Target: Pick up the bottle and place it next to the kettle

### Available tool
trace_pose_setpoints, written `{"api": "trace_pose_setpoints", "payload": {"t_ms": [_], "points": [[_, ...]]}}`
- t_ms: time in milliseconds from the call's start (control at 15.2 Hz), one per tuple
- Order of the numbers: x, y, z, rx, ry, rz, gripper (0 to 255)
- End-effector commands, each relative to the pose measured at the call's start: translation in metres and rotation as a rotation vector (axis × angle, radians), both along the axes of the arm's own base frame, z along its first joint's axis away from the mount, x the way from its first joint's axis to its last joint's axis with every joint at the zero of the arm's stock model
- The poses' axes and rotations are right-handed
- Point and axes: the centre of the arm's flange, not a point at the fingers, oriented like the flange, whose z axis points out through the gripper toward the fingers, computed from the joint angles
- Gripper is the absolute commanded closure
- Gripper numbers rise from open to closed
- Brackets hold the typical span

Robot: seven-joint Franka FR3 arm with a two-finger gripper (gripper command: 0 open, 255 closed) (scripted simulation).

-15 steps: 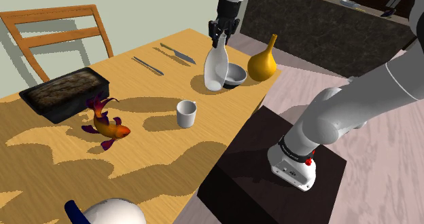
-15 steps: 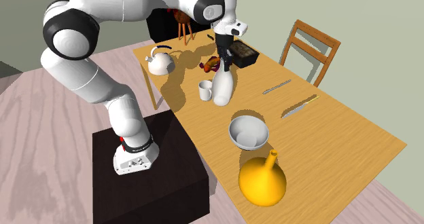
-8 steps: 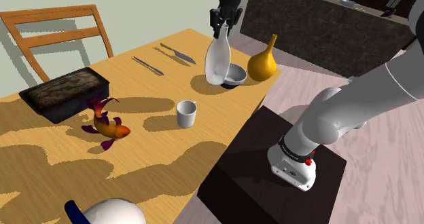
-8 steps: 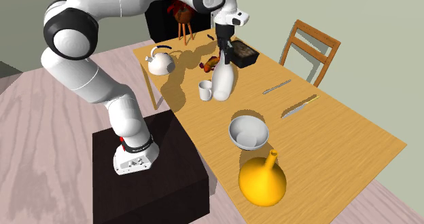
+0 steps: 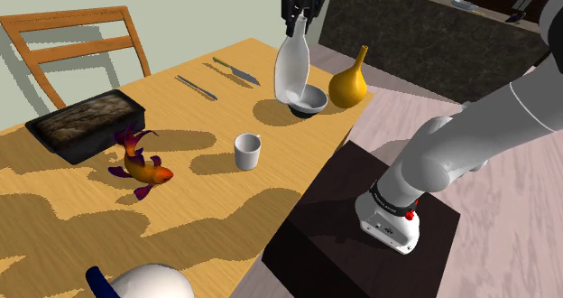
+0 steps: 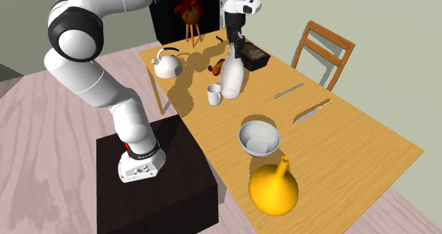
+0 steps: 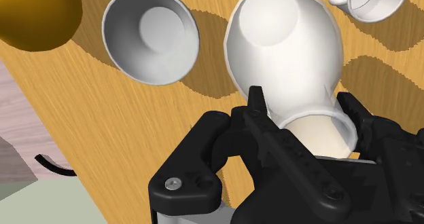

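**White bottle [image 5: 292, 66] aloft, kettle [image 6: 167, 62] well off**

The gripper [image 5: 297, 27] pinched the bottle by its neck. The bottle hung neck-up over the table [image 5: 226, 206], near the bowl [image 5: 312, 100]. The kettle stood well apart at the table's other end, past the cup [image 6: 214, 94] (a fish figure [image 5: 142, 165] lay that way too). The carry would go best high and level, clearing the cup. Then it should lower straight onto bare wood just beside the kettle before letting go.
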Motion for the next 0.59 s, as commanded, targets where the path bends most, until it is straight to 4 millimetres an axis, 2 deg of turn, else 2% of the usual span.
{"api": "trace_pose_setpoints", "payload": {"t_ms": [0,528], "points": [[0.0,0.0,0.01,0.0,0.0,0.0,255],[0.0,0.0,0.052,0.0,0.0,0.0,255]]}}
